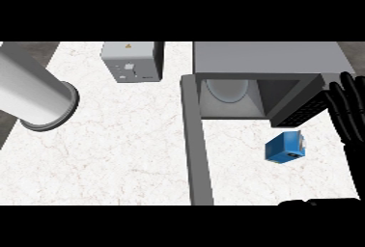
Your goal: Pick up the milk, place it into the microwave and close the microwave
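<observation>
Your right hand holds its fingers straight and slightly spread at the counter's right edge, closed on nothing, just beside the blue milk carton. The carton lies apart from them, in front of the open microwave, whose door swings toward the near edge. A grey box stands at the far edge. A white cylinder stands at the left edge
</observation>
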`<state>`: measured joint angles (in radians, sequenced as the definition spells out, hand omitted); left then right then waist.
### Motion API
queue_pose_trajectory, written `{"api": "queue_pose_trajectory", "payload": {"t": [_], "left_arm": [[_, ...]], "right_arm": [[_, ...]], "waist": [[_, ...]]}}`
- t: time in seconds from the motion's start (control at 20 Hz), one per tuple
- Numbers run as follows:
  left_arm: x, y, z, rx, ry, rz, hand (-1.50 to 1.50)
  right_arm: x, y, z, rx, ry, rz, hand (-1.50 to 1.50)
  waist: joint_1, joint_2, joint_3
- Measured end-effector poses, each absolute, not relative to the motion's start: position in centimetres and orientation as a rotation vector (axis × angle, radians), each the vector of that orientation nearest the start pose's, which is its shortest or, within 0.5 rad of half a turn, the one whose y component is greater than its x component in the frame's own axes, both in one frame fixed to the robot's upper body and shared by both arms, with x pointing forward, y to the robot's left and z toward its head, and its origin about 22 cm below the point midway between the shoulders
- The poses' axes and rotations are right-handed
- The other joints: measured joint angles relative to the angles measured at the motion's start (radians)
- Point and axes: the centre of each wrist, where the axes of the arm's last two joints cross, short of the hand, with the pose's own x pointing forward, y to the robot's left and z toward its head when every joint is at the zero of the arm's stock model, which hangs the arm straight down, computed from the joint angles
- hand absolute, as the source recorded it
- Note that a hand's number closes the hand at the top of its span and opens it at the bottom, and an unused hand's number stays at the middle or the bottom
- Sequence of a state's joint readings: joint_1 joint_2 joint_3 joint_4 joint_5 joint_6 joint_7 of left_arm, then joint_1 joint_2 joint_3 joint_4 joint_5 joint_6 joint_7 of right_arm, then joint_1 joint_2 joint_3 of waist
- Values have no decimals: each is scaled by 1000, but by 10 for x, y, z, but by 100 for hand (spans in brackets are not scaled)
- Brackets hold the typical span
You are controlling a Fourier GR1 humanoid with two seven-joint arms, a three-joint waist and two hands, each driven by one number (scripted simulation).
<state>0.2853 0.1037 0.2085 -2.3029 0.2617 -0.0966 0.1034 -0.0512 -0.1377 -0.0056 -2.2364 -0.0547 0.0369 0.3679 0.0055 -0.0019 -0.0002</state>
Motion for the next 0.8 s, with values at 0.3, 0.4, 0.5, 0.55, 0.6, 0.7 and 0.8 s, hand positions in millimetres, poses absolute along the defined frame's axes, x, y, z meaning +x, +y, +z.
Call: {"api": "queue_pose_trajectory", "payload": {"t": [0.3,0.4,0.5,0.55,0.6,0.7,0.8], "left_arm": [[122,313,129,68,-1959,65,-150],[118,313,134,69,-1957,67,-150],[116,316,133,74,-1961,71,-150],[112,319,134,80,-1952,71,-150],[111,322,134,88,-1950,66,-150],[105,323,130,89,-1939,71,-150],[103,323,126,86,-1941,73,-150]], "right_arm": [[199,-251,141,-44,-1866,151,-150],[203,-254,137,-45,-1852,148,-150],[204,-257,130,-50,-1841,151,-150],[203,-260,126,-55,-1835,146,-150],[205,-262,120,-59,-1830,136,-150],[211,-263,111,-67,-1811,121,-150],[209,-266,96,-79,-1791,113,-150]], "waist": [[0,0,0],[0,1,0],[0,1,0],[0,1,0],[0,1,0],[2,1,0],[0,1,0]]}}
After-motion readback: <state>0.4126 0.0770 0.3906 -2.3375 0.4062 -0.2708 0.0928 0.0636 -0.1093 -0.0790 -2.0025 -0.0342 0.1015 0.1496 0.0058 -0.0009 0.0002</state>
